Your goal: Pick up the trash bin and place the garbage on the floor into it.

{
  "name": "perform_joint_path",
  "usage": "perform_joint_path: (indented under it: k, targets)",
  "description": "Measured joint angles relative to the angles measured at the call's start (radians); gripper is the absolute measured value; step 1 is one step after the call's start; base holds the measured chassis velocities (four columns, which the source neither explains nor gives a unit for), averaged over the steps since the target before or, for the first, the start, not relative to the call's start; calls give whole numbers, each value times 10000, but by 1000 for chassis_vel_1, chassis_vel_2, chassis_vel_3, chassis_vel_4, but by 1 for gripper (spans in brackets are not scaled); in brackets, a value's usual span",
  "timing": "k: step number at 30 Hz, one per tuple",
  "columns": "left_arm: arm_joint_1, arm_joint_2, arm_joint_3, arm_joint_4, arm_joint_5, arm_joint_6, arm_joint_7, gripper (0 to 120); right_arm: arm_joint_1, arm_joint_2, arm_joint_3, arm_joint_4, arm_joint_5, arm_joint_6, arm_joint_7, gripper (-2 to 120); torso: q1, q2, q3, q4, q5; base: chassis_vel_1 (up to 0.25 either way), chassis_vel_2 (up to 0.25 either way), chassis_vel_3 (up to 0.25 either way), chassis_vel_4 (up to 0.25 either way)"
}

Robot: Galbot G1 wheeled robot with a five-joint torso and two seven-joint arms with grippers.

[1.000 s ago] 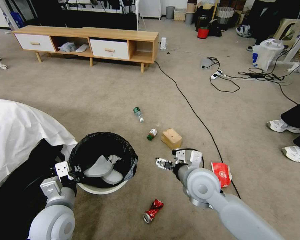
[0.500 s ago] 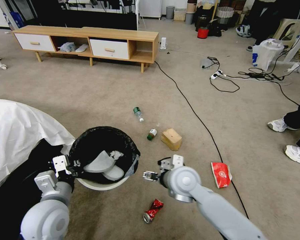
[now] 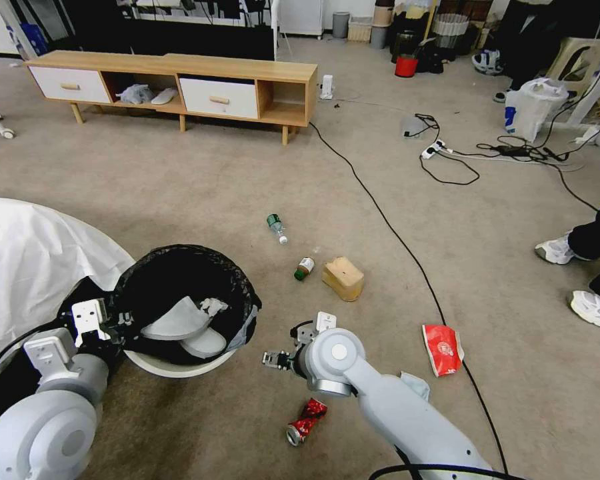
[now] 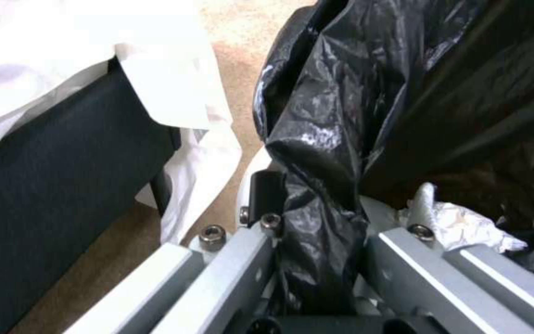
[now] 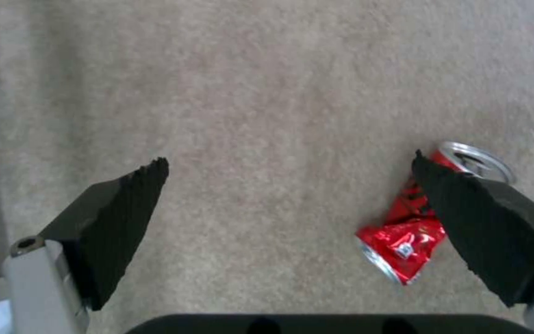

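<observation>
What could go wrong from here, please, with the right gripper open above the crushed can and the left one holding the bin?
The crushed red can lies off-centre, under one finger of the right gripper, so closing may knock it aside. The left gripper pinches the trash bin through its loose black bag, which might slip.

Bare carpet [image 5: 279, 93] lies open between the right pincer [image 5: 292, 208] and its spread jaws. The crushed red can [image 5: 412, 232] sits partly hidden under one pad.

No legible text, brand or number anywhere. Only a white round emblem on the red snack packet [image 3: 443, 348], unreadable. Likewise small print on the crushed red can [image 5: 410, 232].
</observation>
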Motion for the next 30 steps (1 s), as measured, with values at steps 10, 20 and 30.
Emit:
perform_joint_path:
  k: [10,20,30]
  targets:
    - [-231,-16,155,339,-47,-109,10,1,-213,178,263,-682,-6,98,322,100,0,0,0,1,1,0,0,0,0]
    - [-256,-123,271,490,29,-171,28,1,-476,333,476,-1100,-45,95,238,100,0,0,0,1,1,0,0,0,0]
    - [-23,-214,306,489,251,-313,43,1,-700,679,829,-1962,-728,-25,-305,100,0,1,-1,3,2,0,0,0,0]
